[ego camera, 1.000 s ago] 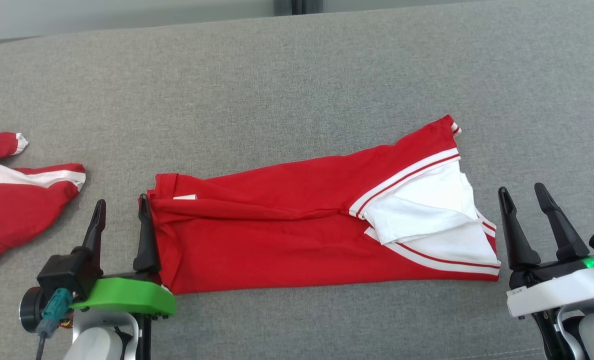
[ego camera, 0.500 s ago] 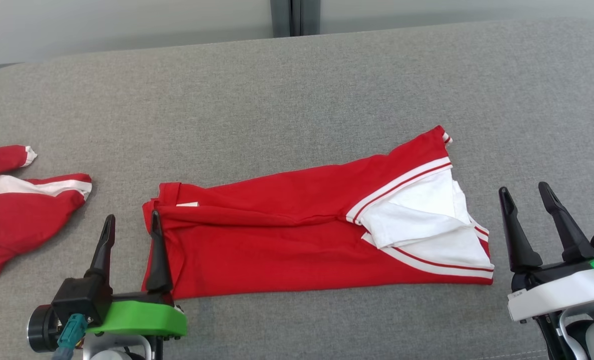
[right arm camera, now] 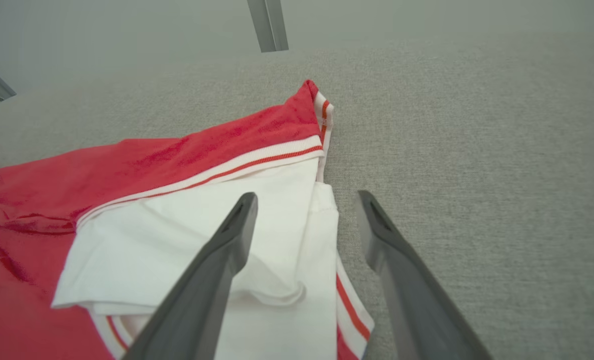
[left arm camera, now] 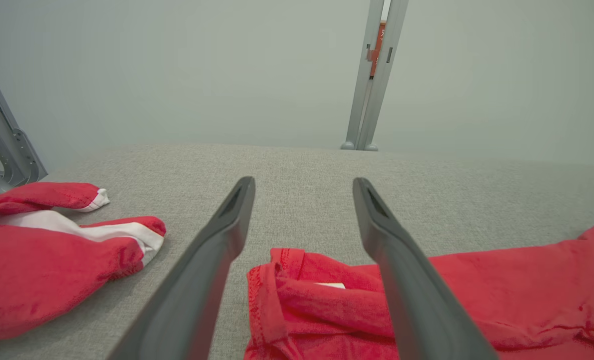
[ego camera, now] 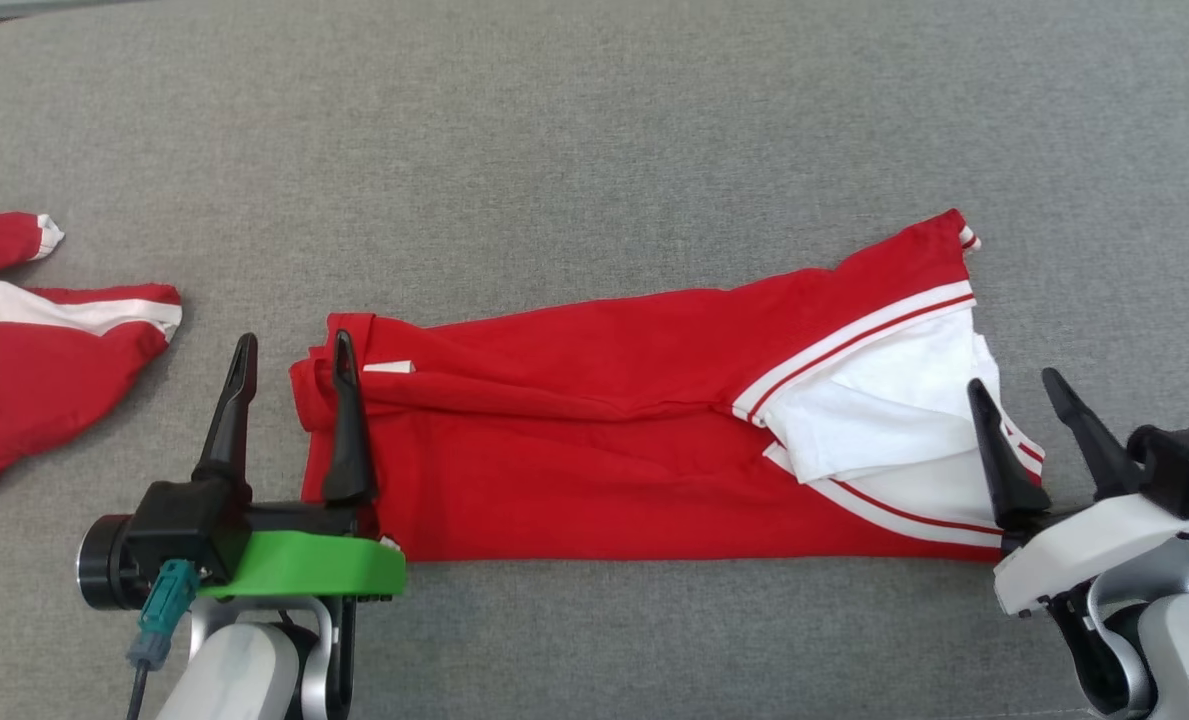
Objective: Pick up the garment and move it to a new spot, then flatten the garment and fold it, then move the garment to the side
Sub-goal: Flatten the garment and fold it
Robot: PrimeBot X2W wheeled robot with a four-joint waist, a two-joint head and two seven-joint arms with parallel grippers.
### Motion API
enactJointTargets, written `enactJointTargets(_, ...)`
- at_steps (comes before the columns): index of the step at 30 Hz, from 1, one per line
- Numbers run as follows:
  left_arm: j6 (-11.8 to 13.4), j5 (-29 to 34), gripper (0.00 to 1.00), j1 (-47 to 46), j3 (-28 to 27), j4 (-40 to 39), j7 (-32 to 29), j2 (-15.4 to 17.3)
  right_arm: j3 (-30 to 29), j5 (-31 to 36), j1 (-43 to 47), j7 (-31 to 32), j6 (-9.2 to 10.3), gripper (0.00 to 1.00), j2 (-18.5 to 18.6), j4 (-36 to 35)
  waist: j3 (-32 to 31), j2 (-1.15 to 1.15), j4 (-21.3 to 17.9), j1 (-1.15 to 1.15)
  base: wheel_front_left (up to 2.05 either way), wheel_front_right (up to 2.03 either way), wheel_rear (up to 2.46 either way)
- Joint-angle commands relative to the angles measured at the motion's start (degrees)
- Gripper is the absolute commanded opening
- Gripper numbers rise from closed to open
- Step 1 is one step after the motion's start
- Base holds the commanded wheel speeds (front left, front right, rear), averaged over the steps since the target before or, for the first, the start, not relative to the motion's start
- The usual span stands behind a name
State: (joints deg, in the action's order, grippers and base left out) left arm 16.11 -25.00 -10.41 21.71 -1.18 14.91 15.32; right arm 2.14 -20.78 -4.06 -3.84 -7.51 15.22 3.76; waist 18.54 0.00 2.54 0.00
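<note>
Folding comes next, as I judge it: the garment (ego camera: 594, 450) already lies as a long band along the front edge of the grey surface (ego camera: 594, 150), its red hem end toward the left edge and its white-panelled end toward the right. To do this well I should take both short ends at the same height. Each pinch must catch all the layers, not just the top one, because the loose white flap on the right will slide out otherwise. I should also lift evenly so the band does not twist as one end is carried over the other. My left gripper (ego camera: 294, 338) is spread as wide as it goes and holds nothing. Its inner finger stands over the bunched hem and its outer finger over bare surface, so it straddles that edge (left arm camera: 301, 182). My right gripper (ego camera: 1012, 380) is equally wide and empty, with its inner finger over the white cloth (right arm camera: 177, 240) and its outer finger over bare surface just beside it. Whether either inner fingertip actually touches the fabric I cannot quite tell from these angles. The other red garment (ego camera: 34, 350) at the left edge lies well apart, so it should not snag.
</note>
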Motion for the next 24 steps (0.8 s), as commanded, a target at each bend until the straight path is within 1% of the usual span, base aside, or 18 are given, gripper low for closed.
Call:
enactJointTargets(1,-0.6,0.3,1.00,-1.4,-0.2,0.3,0.2,-0.4,1.0,-0.4,-1.7,-0.3,0.05,1.00,0.3,2.6,2.6,0.00,2.2,0.00,0.00,0.00,0.00)
enactJointTargets(7,-1.8,1.6,1.00,-2.5,-0.8,0.9,0.3,-1.7,3.6,-2.0,-5.7,-1.6,0.05,1.00,-0.1,12.8,3.2,0.00,3.1,0.00,0.00,0.00,0.00)
enactJointTargets(10,-2.3,2.2,1.00,-2.4,-1.4,1.0,0.3,-2.3,5.3,-3.2,-6.0,0.0,0.05,1.00,-0.3,16.9,3.0,0.00,3.2,0.00,0.00,0.00,0.00)
enactJointTargets(11,-2.4,2.4,1.00,-2.2,-1.8,1.1,0.3,-2.5,6.4,-4.1,-6.1,0.8,0.04,0.55,-0.2,17.8,2.8,0.00,3.1,0.00,0.00,0.00,0.00)
enactJointTargets(12,-2.5,2.5,1.00,-2.0,-2.0,1.1,0.3,-2.6,7.4,-4.7,-6.1,1.1,0.03,0.19,-0.2,18.3,2.5,0.00,3.1,0.00,0.00,0.00,0.00)
enactJointTargets(13,-2.7,2.6,1.00,-1.7,-2.3,1.2,0.3,-2.7,8.3,-5.5,-6.1,1.2,0.00,0.00,-0.1,18.4,2.2,0.00,3.0,0.00,0.00,0.00,0.00)
enactJointTargets(19,-3.1,3.3,1.00,0.0,-3.7,1.5,0.3,-3.1,8.2,-7.4,-6.0,-2.7,0.03,0.00,2.7,16.6,-0.2,0.00,1.8,0.00,0.00,0.00,0.00)
enactJointTargets(24,-3.5,3.6,1.00,1.3,-4.2,1.7,0.3,-3.5,4.7,-8.3,-4.3,-4.0,0.08,0.00,6.3,16.3,-2.4,0.00,0.8,0.00,0.00,0.00,0.00)
